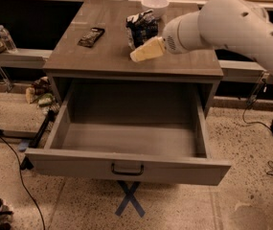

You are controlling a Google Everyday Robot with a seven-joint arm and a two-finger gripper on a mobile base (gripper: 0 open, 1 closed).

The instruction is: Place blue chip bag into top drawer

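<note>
The blue chip bag (140, 28) stands crumpled on the cabinet top (97, 56), upper centre of the frame, with its long axis roughly upright and its top toward the white bowl (155, 5). The gripper (141, 54) is just beside its lower right edge. Whether it is open or closed cannot be told. The top drawer (78, 164) is pulled open at lower centre.

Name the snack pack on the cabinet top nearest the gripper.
The crumpled blue chip bag, right beside the gripper; the flat dark packet lies farther off.
</note>
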